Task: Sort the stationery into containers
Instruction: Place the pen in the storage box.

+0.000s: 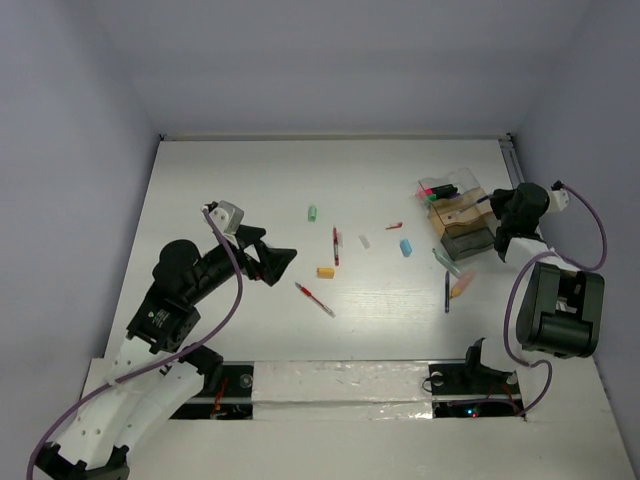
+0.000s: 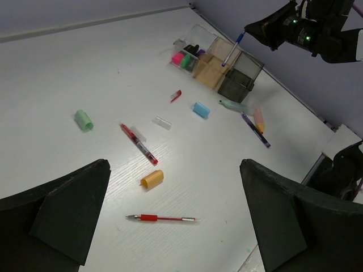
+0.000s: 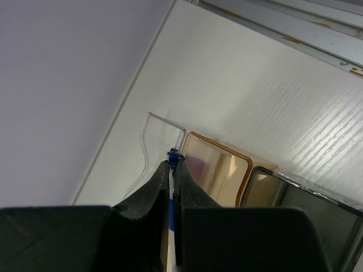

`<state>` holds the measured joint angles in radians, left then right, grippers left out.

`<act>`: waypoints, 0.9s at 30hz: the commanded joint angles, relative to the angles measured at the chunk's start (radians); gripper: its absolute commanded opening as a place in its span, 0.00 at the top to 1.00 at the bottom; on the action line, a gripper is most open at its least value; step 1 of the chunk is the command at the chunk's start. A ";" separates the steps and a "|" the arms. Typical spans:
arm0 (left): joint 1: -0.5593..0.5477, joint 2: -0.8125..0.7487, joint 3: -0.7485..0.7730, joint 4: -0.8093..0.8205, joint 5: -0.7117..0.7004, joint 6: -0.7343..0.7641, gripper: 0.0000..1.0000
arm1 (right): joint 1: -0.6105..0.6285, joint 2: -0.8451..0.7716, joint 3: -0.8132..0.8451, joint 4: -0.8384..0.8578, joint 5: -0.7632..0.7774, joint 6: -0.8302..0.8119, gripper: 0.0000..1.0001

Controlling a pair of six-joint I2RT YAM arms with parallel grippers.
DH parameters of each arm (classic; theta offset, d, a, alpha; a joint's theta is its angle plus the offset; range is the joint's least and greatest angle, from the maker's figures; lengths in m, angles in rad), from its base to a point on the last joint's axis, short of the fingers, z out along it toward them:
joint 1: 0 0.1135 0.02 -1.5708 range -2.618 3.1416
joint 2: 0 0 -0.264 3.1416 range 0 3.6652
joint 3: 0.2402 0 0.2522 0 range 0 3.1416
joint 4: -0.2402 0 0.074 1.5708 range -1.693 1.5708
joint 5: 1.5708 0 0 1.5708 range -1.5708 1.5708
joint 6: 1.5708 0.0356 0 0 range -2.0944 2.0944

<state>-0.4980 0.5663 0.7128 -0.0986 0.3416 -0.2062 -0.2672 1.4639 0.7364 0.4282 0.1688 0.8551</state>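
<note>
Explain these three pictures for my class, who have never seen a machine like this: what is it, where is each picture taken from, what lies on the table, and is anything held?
The machine is two robot arms fixed at the table's near edge, each ending in a two-finger gripper. One picture looks down from above; the other two come from cameras on the wrists. Loose stationery lies scattered: a red pen, a second red pen, an orange cap, a green cap and a blue cap. At the far right stands a clear compartment box with highlighters at one end. The left gripper is open and empty above the pens. The right gripper is shut on a blue pen, over the box.
</note>
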 commanded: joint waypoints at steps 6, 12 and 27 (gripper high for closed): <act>-0.007 0.004 0.028 0.026 -0.009 0.014 0.01 | 0.034 0.058 0.043 0.095 0.001 0.006 1.00; -0.007 0.009 0.030 0.025 -0.015 0.016 0.01 | 0.072 0.069 0.032 0.109 0.008 -0.014 0.85; -0.007 -0.003 0.028 0.027 -0.016 0.014 0.01 | 0.103 -0.140 0.000 -0.050 0.000 -0.197 0.52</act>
<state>-0.4980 0.5785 0.7128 -0.1032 0.3309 -0.1993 -0.1806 1.4086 0.7364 0.4191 0.1616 0.7483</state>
